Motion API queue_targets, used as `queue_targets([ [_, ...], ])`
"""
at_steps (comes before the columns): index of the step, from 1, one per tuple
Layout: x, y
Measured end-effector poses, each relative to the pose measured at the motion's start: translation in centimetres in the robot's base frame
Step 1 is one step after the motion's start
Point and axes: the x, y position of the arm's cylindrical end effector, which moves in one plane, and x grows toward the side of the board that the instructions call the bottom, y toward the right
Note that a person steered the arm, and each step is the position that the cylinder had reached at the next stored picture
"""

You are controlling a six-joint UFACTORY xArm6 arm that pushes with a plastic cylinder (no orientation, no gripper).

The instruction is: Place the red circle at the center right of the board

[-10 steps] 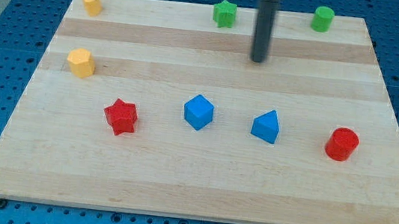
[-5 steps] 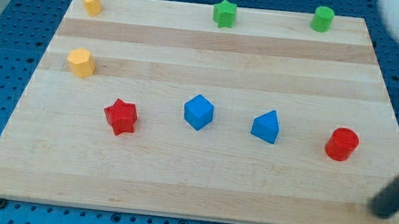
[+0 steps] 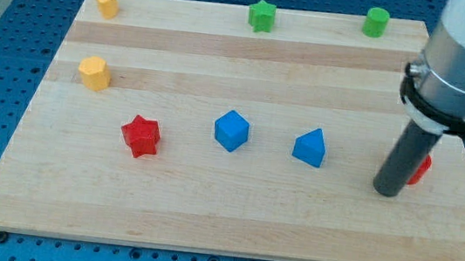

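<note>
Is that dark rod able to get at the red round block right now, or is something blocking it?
Probably yes. My tip sits right at the red circle, on its left as viewed, and the rod hides most of it. Nothing lies between them; the blue triangle-like block stands well off to the left.

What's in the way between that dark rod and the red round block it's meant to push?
Nothing visible. My tip sits right at the red circle, on its lower-left side, and the rod hides most of the block. The nearest other block, the blue one, lies off to the view's left.
</note>
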Motion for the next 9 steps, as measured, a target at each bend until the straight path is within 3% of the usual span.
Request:
queue_targets([
  [1,0.1,2.4],
  [3,-7.3,0.7],
  [8,-9.5,1.0],
  [9,-8.4,1.5],
])
